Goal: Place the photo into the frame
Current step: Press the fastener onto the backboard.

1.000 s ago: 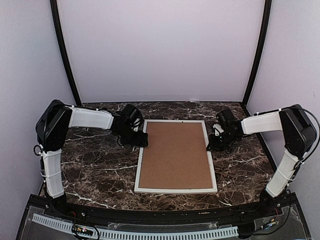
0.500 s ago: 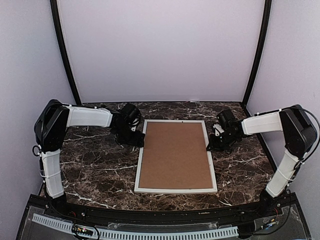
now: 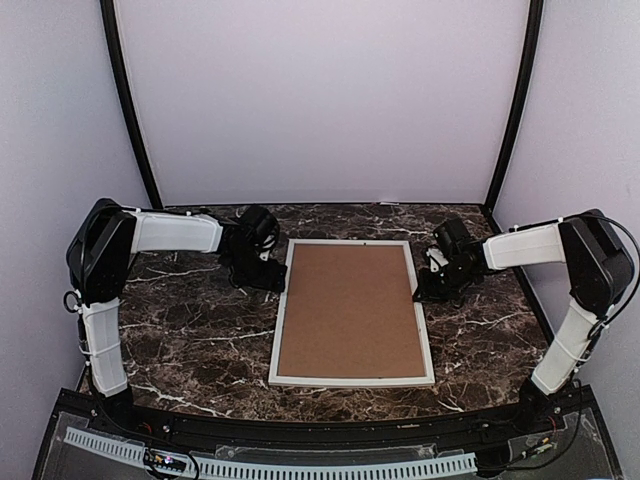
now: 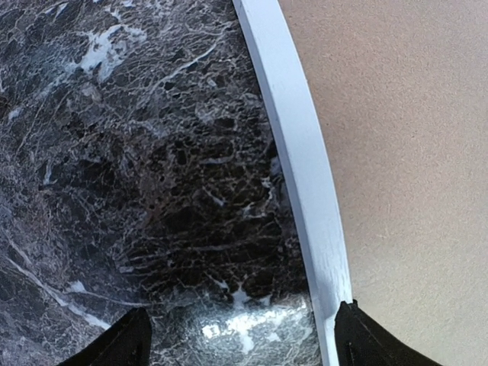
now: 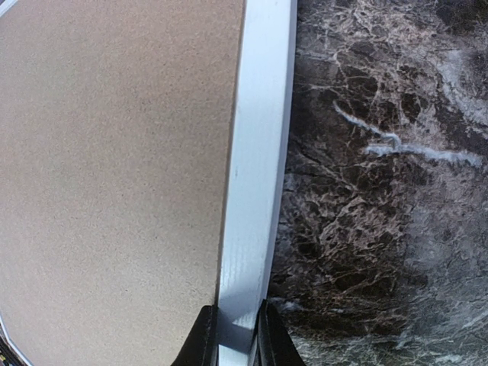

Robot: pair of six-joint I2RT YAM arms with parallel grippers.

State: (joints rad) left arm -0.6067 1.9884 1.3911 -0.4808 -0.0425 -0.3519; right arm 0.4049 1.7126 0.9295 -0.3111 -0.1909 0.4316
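Left of the frame (image 3: 281,312), the left hand (image 4: 242,343) gapes wide, holding nothing, over the glossy, dark, white-veined marble surface (image 3: 195,330). The thin white rectangular frame lies flat and centred, filled by a grainy brown board (image 3: 350,310). The right hand (image 5: 236,340) pinches its right rail.

White frame (image 3: 352,380), plain brown backing board (image 3: 350,310), dark marble-patterned table (image 3: 190,320) with white veins

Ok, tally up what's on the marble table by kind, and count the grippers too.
frame, white: 1
backing board, brown, lying inside the frame: 1
grippers, black: 2 (left gripper open, right gripper shut on the frame's edge)
Total: 4
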